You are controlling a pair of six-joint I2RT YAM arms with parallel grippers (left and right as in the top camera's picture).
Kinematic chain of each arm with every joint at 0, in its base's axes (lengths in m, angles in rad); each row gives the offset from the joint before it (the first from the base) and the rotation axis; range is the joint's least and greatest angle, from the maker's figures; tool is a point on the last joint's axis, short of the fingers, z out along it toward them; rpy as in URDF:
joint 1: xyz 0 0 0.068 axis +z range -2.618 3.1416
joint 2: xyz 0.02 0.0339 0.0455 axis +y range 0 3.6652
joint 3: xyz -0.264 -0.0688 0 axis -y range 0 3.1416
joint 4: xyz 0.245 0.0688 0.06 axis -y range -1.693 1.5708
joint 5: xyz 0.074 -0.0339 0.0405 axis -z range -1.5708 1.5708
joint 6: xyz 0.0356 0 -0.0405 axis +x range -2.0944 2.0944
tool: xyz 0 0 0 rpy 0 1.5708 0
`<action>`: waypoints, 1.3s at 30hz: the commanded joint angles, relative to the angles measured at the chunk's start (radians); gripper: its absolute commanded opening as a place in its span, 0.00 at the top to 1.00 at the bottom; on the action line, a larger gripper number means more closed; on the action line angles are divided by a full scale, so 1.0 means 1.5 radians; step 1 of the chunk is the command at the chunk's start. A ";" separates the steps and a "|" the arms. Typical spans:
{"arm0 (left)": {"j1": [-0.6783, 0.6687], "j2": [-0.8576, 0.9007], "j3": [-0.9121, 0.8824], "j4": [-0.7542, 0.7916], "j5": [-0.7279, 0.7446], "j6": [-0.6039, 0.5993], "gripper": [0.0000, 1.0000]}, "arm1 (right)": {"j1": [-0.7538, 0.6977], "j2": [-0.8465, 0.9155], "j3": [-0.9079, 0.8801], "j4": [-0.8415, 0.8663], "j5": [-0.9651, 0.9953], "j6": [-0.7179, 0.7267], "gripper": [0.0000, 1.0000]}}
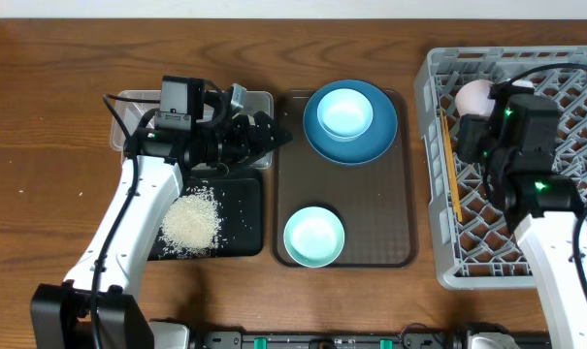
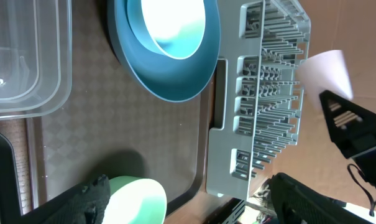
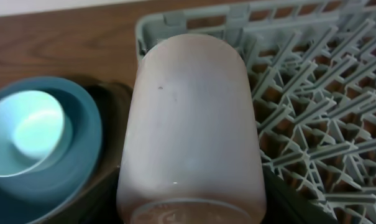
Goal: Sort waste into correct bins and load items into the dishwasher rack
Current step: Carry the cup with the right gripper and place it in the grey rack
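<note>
Wooden table [image 1: 50, 145]. Right gripper [image 1: 481, 103] clasps pink cup [image 3: 191, 124] at dishwasher rack [image 3: 318, 118] corner: loading step. Next, probably: seat between pegs, release. Left gripper [image 1: 267, 134] jaws wide, empty, by brown tray [image 1: 400, 194].

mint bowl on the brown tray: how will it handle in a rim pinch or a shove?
The mint-green bowl looks rigid and glossy, so a rim pinch may slip. It sits upright and empty, so it is probably light. A side push would likely slide it across the brown tray rather than tip it, since it looks wide.
</note>
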 commanded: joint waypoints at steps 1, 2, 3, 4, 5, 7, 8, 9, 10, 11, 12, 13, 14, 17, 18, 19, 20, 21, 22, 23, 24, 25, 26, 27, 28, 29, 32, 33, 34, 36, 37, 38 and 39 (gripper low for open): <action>0.001 -0.001 0.003 0.000 -0.004 0.009 0.13 | -0.003 0.025 0.006 0.005 0.024 0.012 0.65; 0.001 -0.001 0.003 0.000 -0.004 0.009 0.12 | -0.003 0.033 0.006 0.008 0.024 0.012 0.65; 0.001 -0.001 0.003 0.000 -0.004 0.009 0.12 | -0.003 0.040 0.006 0.012 0.024 0.012 0.65; 0.001 -0.001 0.003 0.000 -0.004 0.009 0.11 | -0.003 0.045 0.006 0.013 0.024 0.012 0.65; 0.001 -0.001 0.003 0.000 -0.004 0.009 0.11 | -0.003 0.049 0.006 0.015 0.024 0.012 0.65; 0.001 -0.001 0.003 0.000 -0.004 0.009 0.09 | -0.003 0.059 0.006 0.018 0.024 0.011 0.65; 0.001 -0.001 0.003 0.000 -0.004 0.009 0.09 | -0.003 0.063 0.006 0.018 0.024 0.011 0.65; 0.001 -0.001 0.003 0.000 -0.004 0.009 0.08 | -0.003 0.067 0.006 0.019 0.024 0.010 0.65; 0.001 -0.001 0.003 0.000 -0.004 0.009 0.08 | -0.004 0.072 0.006 0.020 0.024 0.010 0.65; 0.001 -0.001 0.003 0.000 -0.004 0.009 0.08 | -0.004 0.077 0.006 0.020 0.024 0.010 0.65; 0.001 -0.001 0.003 0.000 -0.004 0.009 0.07 | -0.004 0.081 0.006 0.022 0.024 0.010 0.65; 0.001 -0.001 0.003 0.000 -0.004 0.009 0.07 | -0.004 0.087 0.006 0.023 0.024 0.010 0.65; 0.001 -0.001 0.003 0.000 -0.004 0.009 0.07 | -0.004 0.091 0.006 0.025 0.024 0.010 0.65; 0.001 -0.001 0.003 0.000 -0.004 0.009 0.07 | -0.004 0.104 0.006 0.025 0.024 0.010 0.65; 0.001 -0.001 0.003 0.000 -0.004 0.009 0.07 | -0.004 0.109 0.006 0.026 0.024 0.010 0.65; 0.001 -0.001 0.003 0.000 -0.004 0.009 0.07 | -0.004 0.113 0.006 0.027 0.024 0.010 0.65; 0.001 -0.001 0.003 0.000 -0.004 0.009 0.07 | -0.005 0.116 0.006 0.028 0.027 0.010 0.65; 0.001 -0.001 0.003 0.000 -0.004 0.009 0.07 | -0.005 0.118 0.006 0.030 0.032 0.010 0.64; 0.001 -0.001 0.003 0.000 -0.004 0.009 0.07 | -0.006 0.120 0.006 0.030 0.039 0.010 0.64; 0.001 -0.001 0.003 0.000 -0.004 0.009 0.06 | -0.006 0.121 0.006 0.030 0.041 0.010 0.64; 0.001 -0.001 0.003 0.000 -0.004 0.009 0.07 | -0.006 0.121 0.006 0.029 0.041 0.010 0.64; 0.001 -0.001 0.003 0.000 -0.004 0.009 0.07 | -0.006 0.121 0.006 0.029 0.041 0.010 0.64; 0.001 -0.001 0.003 0.000 -0.004 0.009 0.07 | -0.006 0.121 0.006 0.029 0.041 0.010 0.64; 0.001 -0.001 0.003 0.000 -0.004 0.009 0.07 | -0.006 0.121 0.006 0.029 0.041 0.010 0.64; 0.001 -0.001 0.003 0.000 -0.004 0.009 0.07 | -0.006 0.121 0.006 0.029 0.041 0.010 0.64; 0.001 -0.001 0.003 0.000 -0.004 0.009 0.06 | -0.006 0.121 0.006 0.029 0.041 0.010 0.64; 0.001 -0.001 0.003 0.000 -0.004 0.009 0.06 | -0.006 0.121 0.006 0.029 0.041 0.010 0.64; 0.001 -0.001 0.003 0.000 -0.004 0.009 0.06 | -0.006 0.121 0.006 0.029 0.041 0.010 0.64; 0.001 -0.001 0.003 0.000 -0.004 0.009 0.06 | -0.006 0.121 0.006 0.029 0.041 0.010 0.64; 0.001 -0.001 0.003 0.000 -0.004 0.009 0.06 | -0.006 0.121 0.006 0.029 0.041 0.010 0.64; 0.001 -0.001 0.003 0.000 -0.004 0.009 0.06 | -0.006 0.121 0.006 0.029 0.041 0.010 0.64; 0.001 -0.001 0.003 0.000 -0.004 0.009 0.06 | -0.005 0.121 0.006 0.029 0.039 0.010 0.64; 0.001 -0.001 0.003 0.000 -0.004 0.009 0.06 | -0.005 0.122 0.006 0.029 0.035 0.010 0.64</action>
